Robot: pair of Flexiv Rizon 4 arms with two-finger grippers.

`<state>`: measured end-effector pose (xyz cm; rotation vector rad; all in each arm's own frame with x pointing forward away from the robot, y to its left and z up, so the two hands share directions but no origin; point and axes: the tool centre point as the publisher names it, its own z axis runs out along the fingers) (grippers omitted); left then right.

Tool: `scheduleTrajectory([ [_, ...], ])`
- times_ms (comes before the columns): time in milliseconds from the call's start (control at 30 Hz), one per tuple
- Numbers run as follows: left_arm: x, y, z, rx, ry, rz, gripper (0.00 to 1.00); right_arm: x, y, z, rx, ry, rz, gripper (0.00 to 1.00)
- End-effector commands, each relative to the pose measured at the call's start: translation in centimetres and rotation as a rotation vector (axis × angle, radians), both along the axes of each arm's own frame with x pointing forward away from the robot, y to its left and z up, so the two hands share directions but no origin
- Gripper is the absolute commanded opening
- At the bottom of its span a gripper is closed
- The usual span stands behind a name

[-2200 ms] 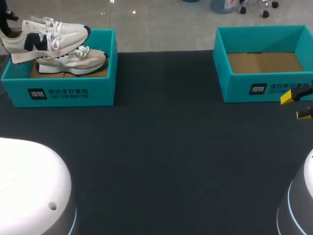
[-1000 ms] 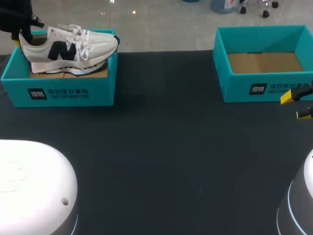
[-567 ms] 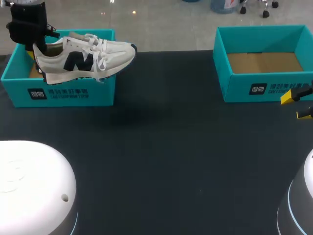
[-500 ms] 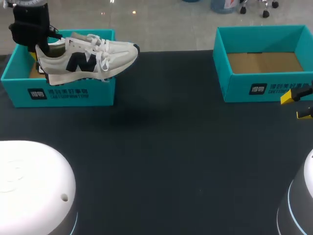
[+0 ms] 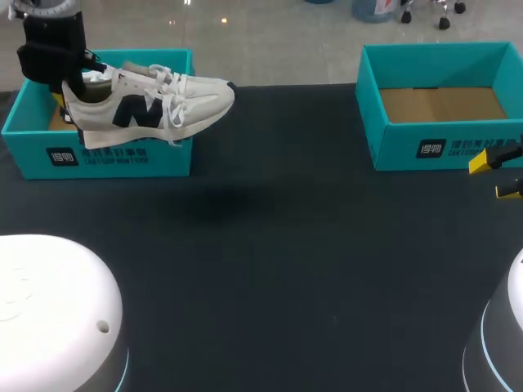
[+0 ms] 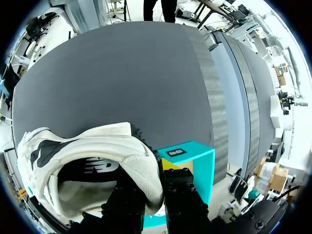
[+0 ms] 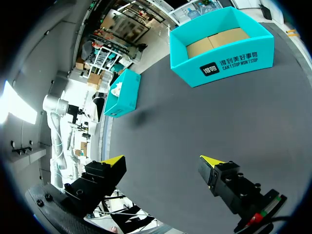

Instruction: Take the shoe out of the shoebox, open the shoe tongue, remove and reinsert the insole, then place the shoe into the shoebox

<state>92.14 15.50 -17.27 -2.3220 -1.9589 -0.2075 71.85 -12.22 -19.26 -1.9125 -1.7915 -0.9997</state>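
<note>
A white sneaker (image 5: 151, 106) with a dark side logo hangs in the air over the front right corner of the left teal shoebox (image 5: 98, 157), toe pointing right. My left gripper (image 5: 64, 83) is shut on its heel collar. In the left wrist view the sneaker (image 6: 87, 161) fills the space ahead of the gripper (image 6: 156, 187), whose dark fingers pinch the heel rim, and the box's corner (image 6: 195, 156) shows to the right of it. My right gripper (image 5: 500, 175) stands open at the right edge, in front of the right shoebox; in its own view the right gripper (image 7: 163, 161) holds nothing.
A second teal shoebox (image 5: 441, 106) with a bare cardboard floor stands at the back right, seen also in the right wrist view as the nearer box (image 7: 222, 48). The farther box (image 7: 122, 92) there holds something white. Dark cloth covers the table (image 5: 278, 261).
My left gripper has lifted the sneaker out of the left box and carried it right and forward, past the box's rim. The right arm has not moved.
</note>
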Motion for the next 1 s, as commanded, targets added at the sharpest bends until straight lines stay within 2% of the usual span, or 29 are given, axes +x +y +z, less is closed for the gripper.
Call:
scheduleTrajectory([
  [33,-0.1,0.1,0.2,0.001,-0.003,-0.002,0.00,0.0,0.1,0.0,-0.003,0.001,-0.002,1.00],
  [467,-0.1,0.1,0.2,0.001,-0.003,-0.002,0.00,0.0,0.1,0.0,-0.003,0.001,-0.002,1.00],
  [600,-2.1,-2.3,0.8,0.020,-0.033,0.018,0.00,0.0,0.1,0.0,-0.003,0.001,-0.002,1.00],
  [767,-4.0,-5.3,0.8,0.059,0.009,0.070,0.00,0.0,0.1,0.0,-0.003,0.001,-0.002,1.00],
  [1000,-6.1,-8.2,0.9,0.095,0.018,0.133,0.00,0.0,0.1,0.0,-0.003,0.001,-0.002,1.00],
])
